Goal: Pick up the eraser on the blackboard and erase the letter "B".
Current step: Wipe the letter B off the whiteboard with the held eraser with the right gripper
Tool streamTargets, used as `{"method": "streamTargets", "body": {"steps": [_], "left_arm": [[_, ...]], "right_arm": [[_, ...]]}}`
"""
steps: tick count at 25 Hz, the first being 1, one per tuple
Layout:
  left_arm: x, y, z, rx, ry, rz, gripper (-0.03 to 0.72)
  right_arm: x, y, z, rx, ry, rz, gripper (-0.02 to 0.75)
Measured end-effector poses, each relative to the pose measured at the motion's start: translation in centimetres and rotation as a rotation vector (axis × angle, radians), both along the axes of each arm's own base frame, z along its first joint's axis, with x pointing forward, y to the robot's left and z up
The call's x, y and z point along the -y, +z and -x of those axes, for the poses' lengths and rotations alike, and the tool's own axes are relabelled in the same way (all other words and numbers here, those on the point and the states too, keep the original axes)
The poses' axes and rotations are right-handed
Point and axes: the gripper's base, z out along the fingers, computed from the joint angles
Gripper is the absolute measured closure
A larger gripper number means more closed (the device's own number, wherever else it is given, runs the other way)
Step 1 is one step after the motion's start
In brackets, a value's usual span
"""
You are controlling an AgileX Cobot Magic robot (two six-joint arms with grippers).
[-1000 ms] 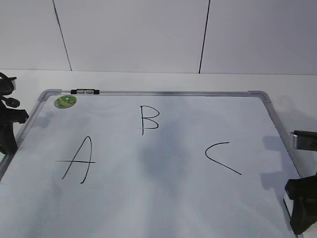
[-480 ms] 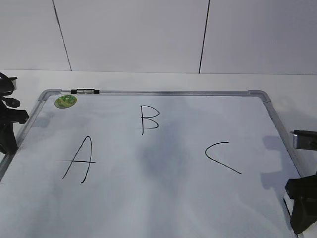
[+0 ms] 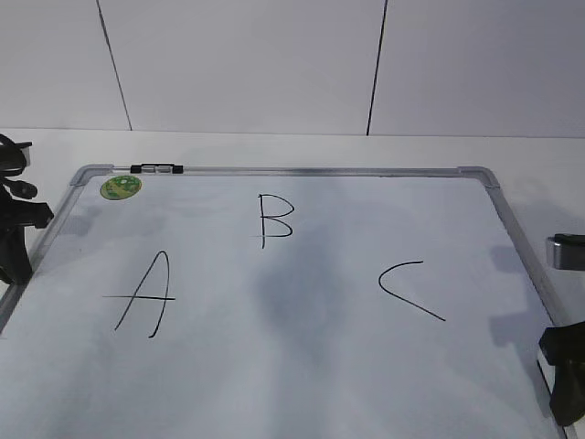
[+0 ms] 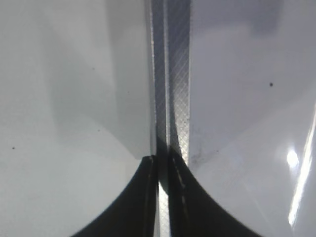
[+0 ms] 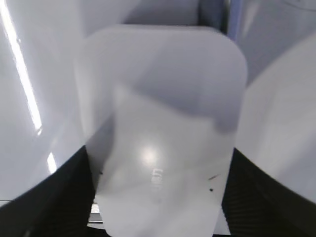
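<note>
- Since a second ago, the right gripper (image 3: 565, 384) at the lower right edge of the exterior view has slid a little further right and slightly up; the left gripper (image 3: 16, 242), the letters and the board have not shifted.
- Exterior view: the blackboard (image 3: 302, 171) lies flat on the white table, silver frame all round. Written on it in thin black marker are "A" (image 3: 146, 294), the letter "B" (image 3: 272, 220) near the top middle, and an angular "C" (image 3: 409, 290). A round green sticker (image 3: 121, 187) sits in the top left corner, its print too small to read, and a small black-and-silver clip (image 3: 157, 168) sits on the top frame. From here I can see only a sliver of the eraser's white edge; it is by the right gripper at the lower right.
- Left wrist view: the left gripper (image 4: 163, 197) has its dark fingers pressed together, only a sliver between them, poised over the board's frame rail.
- Right wrist view: the eraser (image 5: 160, 123) fills the frame, lying between the spread fingers of the right gripper (image 5: 158, 207), which flank its long sides. I cannot tell if they touch it yet. Faint embossed marks on its top are unreadable.
- It looks like a light, rigid plastic block, smooth and probably slippery; gripping across the two long sides, near the middle, seems safest.
</note>
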Motion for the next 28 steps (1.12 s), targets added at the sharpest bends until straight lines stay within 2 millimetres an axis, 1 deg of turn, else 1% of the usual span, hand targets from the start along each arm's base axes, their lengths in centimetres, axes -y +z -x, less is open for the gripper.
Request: {"method": "streamTargets", "body": {"steps": [5, 8, 14, 16, 18, 21, 25, 28], "left_arm": [[0.0, 0.0, 0.0, -0.002, -0.001, -0.002, 0.662], [0.0, 0.0, 0.0, -0.002, 0.0, -0.002, 0.662], [0.0, 0.0, 0.0, 0.0, -0.001, -0.004, 0.662], [0.0, 0.0, 0.0, 0.0, -0.001, -0.004, 0.662], [0.0, 0.0, 0.0, 0.0, -0.001, -0.004, 0.662], [0.0, 0.0, 0.0, -0.002, -0.001, -0.004, 0.662], [0.0, 0.0, 0.0, -0.002, -0.001, -0.004, 0.662], [0.0, 0.0, 0.0, -0.002, -0.001, -0.004, 0.662]], "right_arm": [[0.1, 1.0, 0.4, 0.026, 0.007, 0.005, 0.187], [0.0, 2.2, 0.0, 0.044, 0.001, -0.01, 0.187], [-0.6, 7.1, -3.2, 0.166, 0.008, -0.038, 0.187], [-1.0, 8.2, -4.6, 0.194, 0.03, -0.024, 0.187], [-1.9, 9.0, -6.3, 0.227, 0.061, -0.019, 0.187], [-4.0, 9.4, -8.8, 0.252, 0.105, -0.023, 0.187], [-7.4, 9.4, -12.0, 0.283, 0.163, -0.039, 0.187], [-10.1, 9.1, -14.4, 0.305, 0.17, -0.052, 0.187]]}}
